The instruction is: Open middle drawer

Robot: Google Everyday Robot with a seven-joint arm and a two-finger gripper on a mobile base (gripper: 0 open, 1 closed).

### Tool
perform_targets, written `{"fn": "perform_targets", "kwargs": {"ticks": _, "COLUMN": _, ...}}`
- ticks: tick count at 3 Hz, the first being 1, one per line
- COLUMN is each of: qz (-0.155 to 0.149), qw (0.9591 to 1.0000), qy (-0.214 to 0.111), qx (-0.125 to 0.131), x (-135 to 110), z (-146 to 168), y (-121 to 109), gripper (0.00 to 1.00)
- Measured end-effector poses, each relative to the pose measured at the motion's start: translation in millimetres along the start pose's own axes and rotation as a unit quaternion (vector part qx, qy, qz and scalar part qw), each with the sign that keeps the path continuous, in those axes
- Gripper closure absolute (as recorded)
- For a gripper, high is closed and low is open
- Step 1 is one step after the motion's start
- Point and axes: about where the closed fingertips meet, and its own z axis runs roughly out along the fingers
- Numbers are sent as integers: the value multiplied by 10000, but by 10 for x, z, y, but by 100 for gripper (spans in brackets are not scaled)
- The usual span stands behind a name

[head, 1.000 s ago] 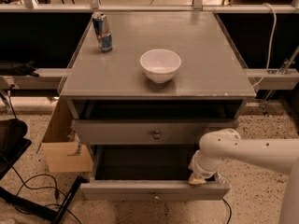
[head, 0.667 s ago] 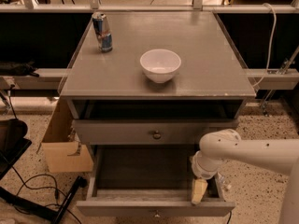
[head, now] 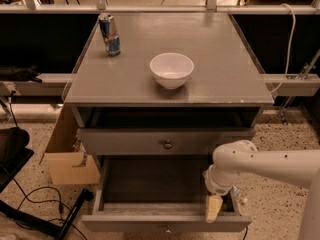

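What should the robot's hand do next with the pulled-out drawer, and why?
Probably move the gripper forward, away past the front of the wide grey wooden drawer with the small brass knob. That drawer already stands well out, its tray showing, and the gripper sits over the top edge of its front.

I see the middle drawer (head: 125,222) pulled well out and level, shallow grey tray exposed. Its low flat front faces me, small round knob (head: 167,229) at centre. The gripper (head: 214,209) hangs over its front edge, near the right end.
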Motion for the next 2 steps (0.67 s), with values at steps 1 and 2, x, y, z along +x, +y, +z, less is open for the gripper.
{"fn": "perform_targets", "kwargs": {"ticks": 1, "qz": -11, "qw": 9995, "qy": 26, "qx": -327, "x": 28, "z": 3, "y": 419, "gripper": 0}}
{"fn": "perform_targets", "kwargs": {"ticks": 2, "qz": -53, "qw": 9966, "qy": 180, "qx": -799, "x": 47, "z": 153, "y": 941, "gripper": 0}}
